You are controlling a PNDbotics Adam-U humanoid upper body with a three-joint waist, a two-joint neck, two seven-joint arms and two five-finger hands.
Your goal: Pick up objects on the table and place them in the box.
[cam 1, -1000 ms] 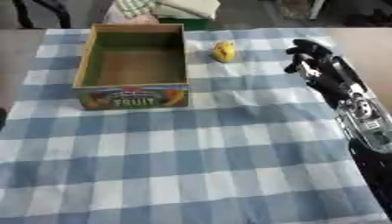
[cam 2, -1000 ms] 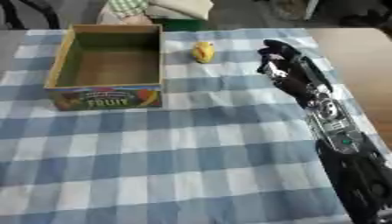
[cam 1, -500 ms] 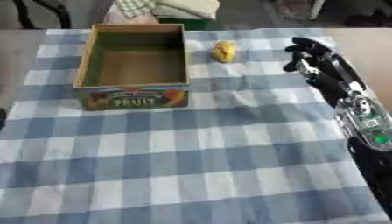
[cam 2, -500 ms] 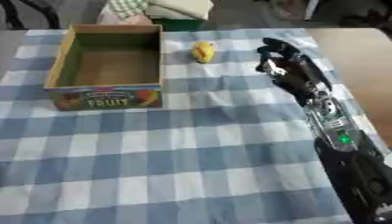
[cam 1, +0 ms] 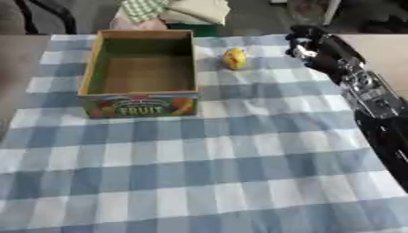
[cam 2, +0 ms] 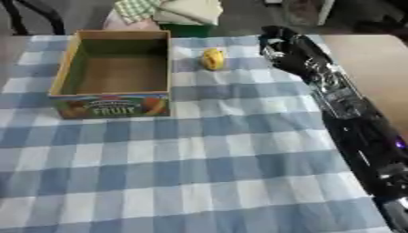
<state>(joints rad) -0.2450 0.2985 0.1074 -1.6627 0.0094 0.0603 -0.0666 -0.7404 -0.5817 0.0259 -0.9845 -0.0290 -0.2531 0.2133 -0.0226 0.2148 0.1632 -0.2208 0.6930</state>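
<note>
1 hand of ours is in view, the right hand (cam 1: pixel 312 44), reaching in from the right side over the far part of the checked cloth (cam 1: pixel 199 173). Its fingers look bent downward and hold nothing, though we cannot tell exactly how far they curl. To the left of the hand, near it but apart, lies 1 small yellow object (cam 1: pixel 234 58) on the cloth. Farther left of the hand, beyond the yellow object, stands the cardboard box (cam 1: pixel 140 104), open at the top, with "FRUIT" printed on its near wall. We see nothing inside it. Behind the hand and to its left, past the table's far edge, folded cloths (cam 1: pixel 171 9) are piled.
</note>
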